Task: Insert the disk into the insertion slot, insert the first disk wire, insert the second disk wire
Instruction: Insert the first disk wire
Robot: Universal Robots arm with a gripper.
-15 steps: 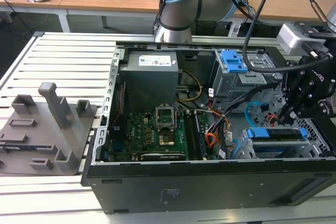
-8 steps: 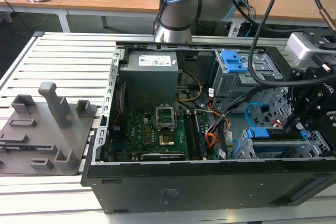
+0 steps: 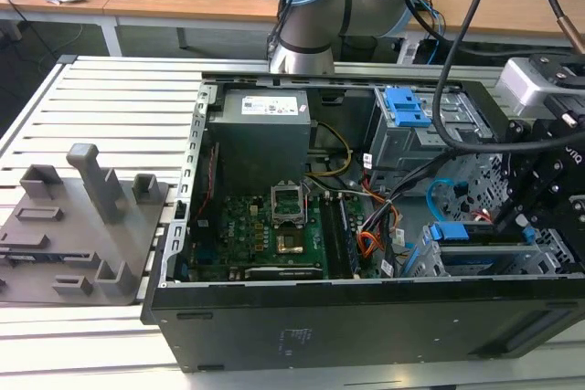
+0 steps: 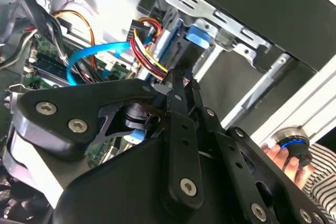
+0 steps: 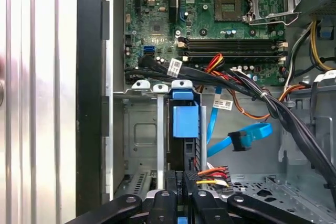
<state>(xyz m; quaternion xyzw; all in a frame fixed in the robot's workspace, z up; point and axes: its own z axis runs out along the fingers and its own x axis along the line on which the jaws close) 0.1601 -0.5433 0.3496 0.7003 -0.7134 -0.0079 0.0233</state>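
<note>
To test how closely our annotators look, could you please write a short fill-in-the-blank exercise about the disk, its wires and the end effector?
1. The disk, seated in the insertion slot, is framed by a caddy coloured ____.
2. The light-blue second disk wire is ____ yet plugged into the disk.
3. The end effector is nearest a bundle of wires coloured red, yellow and ____.

Missing words: blue; not; black.

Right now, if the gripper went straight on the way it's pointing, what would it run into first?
Most likely the disk: the gripper, shut on the first disk wire, points at the disk's blue-framed end in the insertion slot. The gap between them is hard to judge.
</note>
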